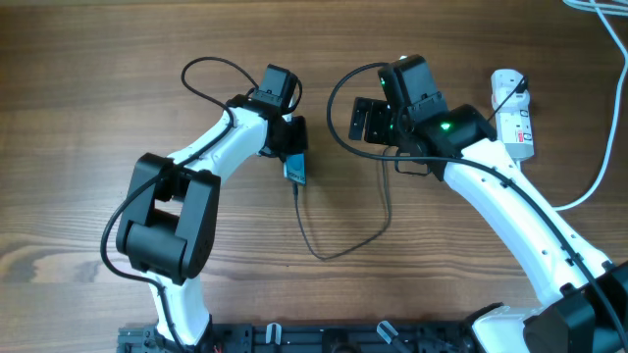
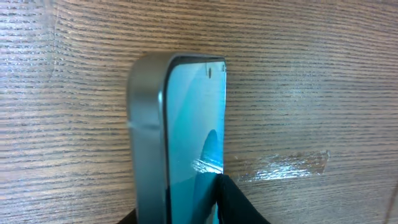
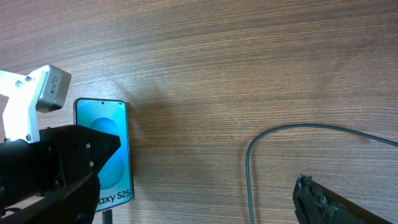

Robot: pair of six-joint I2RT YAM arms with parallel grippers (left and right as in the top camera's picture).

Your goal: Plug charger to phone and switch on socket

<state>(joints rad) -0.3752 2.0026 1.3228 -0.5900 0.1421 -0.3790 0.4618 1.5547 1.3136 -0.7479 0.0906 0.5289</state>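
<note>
The phone has a lit cyan screen and sits at the table's centre. My left gripper is opening around it. In the left wrist view the phone stands between my fingers, one on the screen side and one on the back. The charger, a thin black cable, runs from the phone's lower end in a loop toward my right arm. Its connector sits at the phone's bottom edge. My right gripper is open and empty, right of the phone. The white socket lies at the far right.
A black plug sits on the socket's far end. A thick white cord curves along the right edge of the table. The charger cable crosses the wood between my right fingers. A strip of clear tape is stuck to the table.
</note>
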